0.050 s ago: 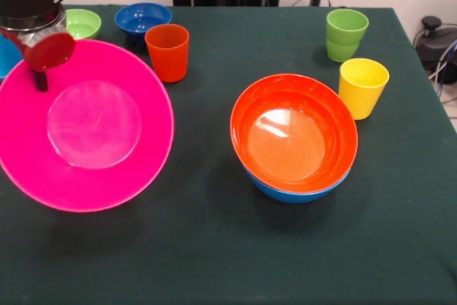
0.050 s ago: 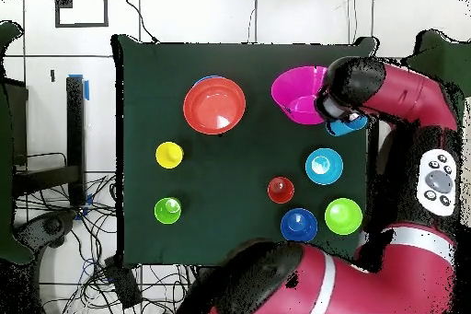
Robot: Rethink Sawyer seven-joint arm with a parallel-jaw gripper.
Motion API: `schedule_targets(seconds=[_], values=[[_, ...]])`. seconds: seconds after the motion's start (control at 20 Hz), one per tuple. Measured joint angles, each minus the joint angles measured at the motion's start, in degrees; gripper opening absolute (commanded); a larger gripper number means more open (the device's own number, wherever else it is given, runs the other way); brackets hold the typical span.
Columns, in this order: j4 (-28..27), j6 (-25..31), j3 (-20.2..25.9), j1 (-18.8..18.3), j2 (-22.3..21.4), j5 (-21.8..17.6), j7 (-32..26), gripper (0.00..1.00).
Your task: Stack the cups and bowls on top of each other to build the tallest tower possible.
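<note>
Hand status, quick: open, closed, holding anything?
Hand: closed on the rim of the big glossy pink plastic bowl, holding it tilted.

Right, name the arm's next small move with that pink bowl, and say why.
Probably carry the pink bowl sideways to above the orange bowl, which already sits nested in the blue bowl. The gripper is at the pink bowl's rim and the bowl looks tilted, apart from that pair, so it seems the next layer.

No readable text, label, brand, number or sign shows in either view. The cups, the bowls and the tabletop (image 1: 214, 248) are plain, and the small marks on the arm's grey button panel (image 2: 439, 177) are too small to make out.
</note>
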Motion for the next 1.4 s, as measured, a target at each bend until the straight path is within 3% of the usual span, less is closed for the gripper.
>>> schedule_targets(seconds=[0.4,1.15,1.4], values=[[1.76,0.0,-2.21,3.66,-2.32,0.41,0.0,0.0],[4.71,0.0,-4.49,4.53,-3.23,2.17,0.0,0.0],[6.87,-0.8,-6.41,6.41,-3.26,2.24,0.34,0.0]])
